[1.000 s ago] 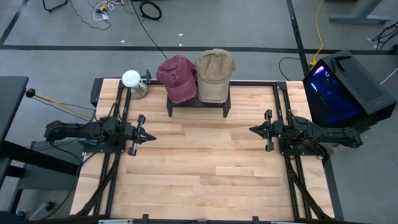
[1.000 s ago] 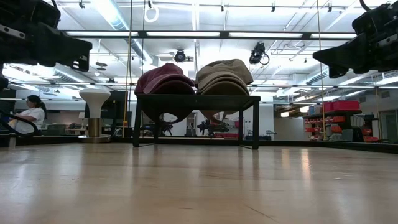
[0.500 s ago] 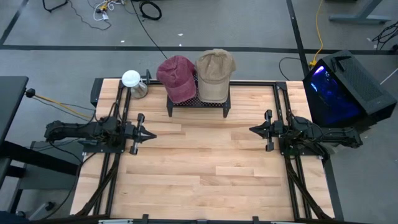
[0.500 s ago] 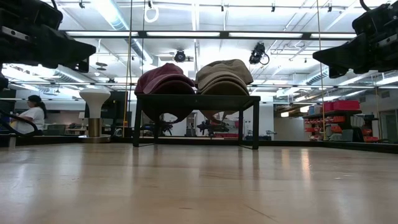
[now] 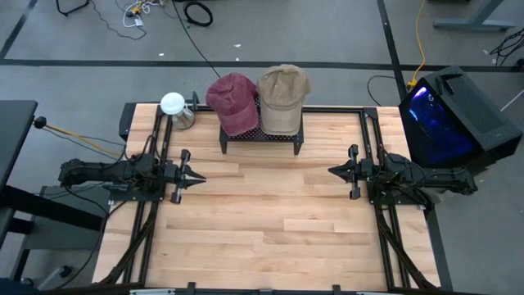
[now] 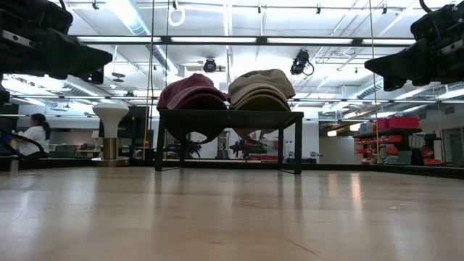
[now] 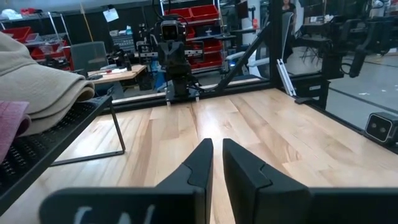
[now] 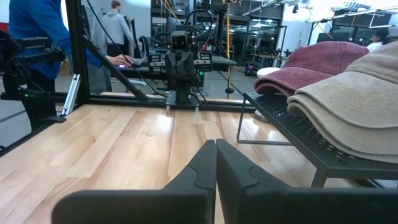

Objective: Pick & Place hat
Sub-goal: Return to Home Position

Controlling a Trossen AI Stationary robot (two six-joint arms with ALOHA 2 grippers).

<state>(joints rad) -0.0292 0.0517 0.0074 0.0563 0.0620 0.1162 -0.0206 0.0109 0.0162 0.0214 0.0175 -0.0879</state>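
Red caps [image 5: 233, 102] beside tan caps [image 5: 282, 97] atop black shelf [image 5: 260, 133]

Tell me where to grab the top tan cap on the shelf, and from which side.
Probably the brim. The top tan cap seems to lie with its brim toward the front edge of the shelf, facing the table: a thin flat lip, easy to pinch, while the crown is wide and soft. Come in level from the table side with the right gripper, the nearer one.
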